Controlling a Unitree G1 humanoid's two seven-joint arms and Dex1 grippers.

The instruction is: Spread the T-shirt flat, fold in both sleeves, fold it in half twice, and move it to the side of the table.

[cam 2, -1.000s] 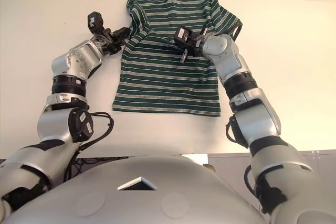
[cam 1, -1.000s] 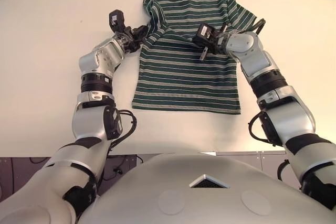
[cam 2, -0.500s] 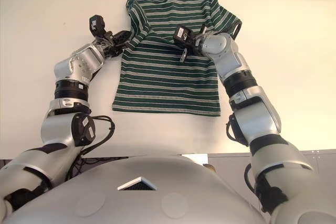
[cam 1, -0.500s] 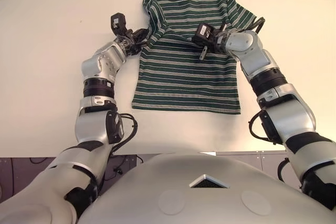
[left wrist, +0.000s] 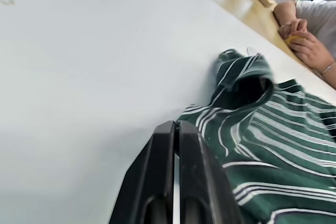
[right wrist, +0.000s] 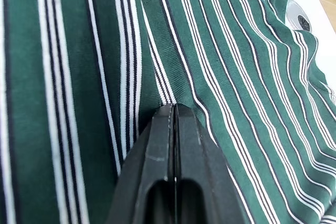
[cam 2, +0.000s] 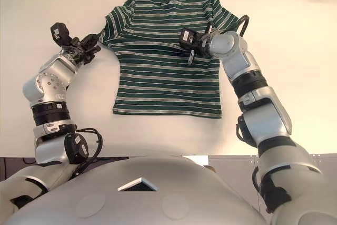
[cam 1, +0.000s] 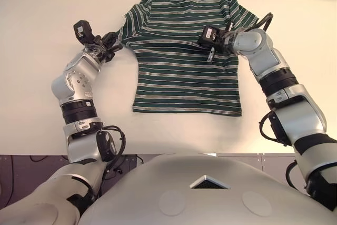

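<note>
L sleeve [cam 1: 129,29] out leftward, in L gripper [cam 1: 114,48]

Seemingly a lab: broad white table [cam 1: 42,104] (cables [cam 1: 39,160] hang beneath).

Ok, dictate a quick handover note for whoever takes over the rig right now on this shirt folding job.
Left gripper: shut at the tip of the robot's-left sleeve, apparently pinching it, with the sleeve drawn out sideways.
Right gripper: shut, fingertips down on the chest of the green and white striped T-shirt, near the other sleeve.
The shirt lies on the white table, collar away from the robot, body nearly flat.
Done: spreading, or close to it.
Left: fold in both sleeves, fold in half twice, move it to the table's side.
</note>
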